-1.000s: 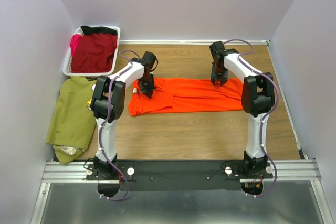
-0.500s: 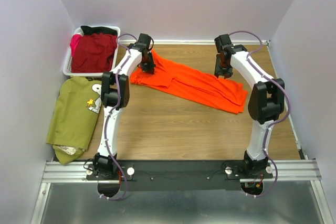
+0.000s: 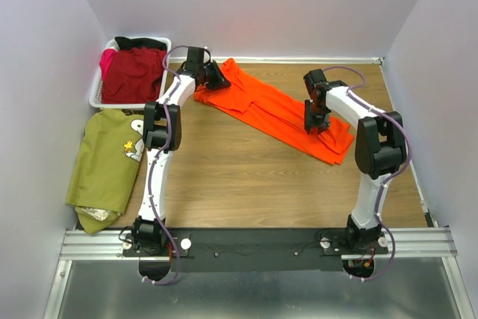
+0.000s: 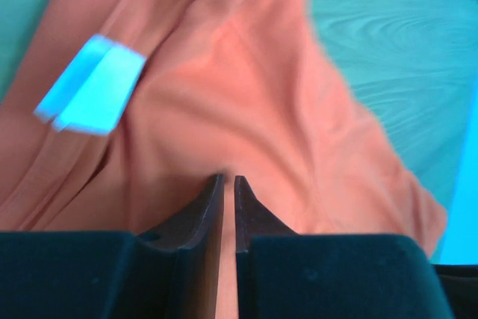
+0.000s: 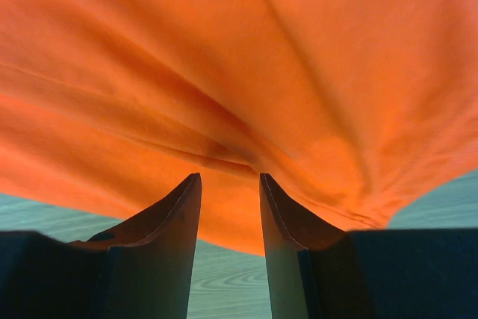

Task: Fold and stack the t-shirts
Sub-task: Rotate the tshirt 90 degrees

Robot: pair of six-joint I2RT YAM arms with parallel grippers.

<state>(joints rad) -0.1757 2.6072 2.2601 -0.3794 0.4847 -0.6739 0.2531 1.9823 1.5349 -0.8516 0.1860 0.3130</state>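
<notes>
The orange t-shirt [image 3: 261, 106] lies slantwise across the far worktop [image 3: 239, 177]. My right gripper [image 5: 230, 177] is part open over its bunched right end. My left gripper [image 4: 224, 178] has its jaws a slit apart at the left end, and I cannot tell whether it grips.

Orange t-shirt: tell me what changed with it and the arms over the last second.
The orange t-shirt lay straight across the table; now it runs diagonally, its left end drawn farther back with the left gripper. The right gripper swung back, then returned onto the right end. Whether the left gripper grips the cloth now is unclear. The olive t-shirt, the dark red t-shirt and the white basket stayed put.
</notes>
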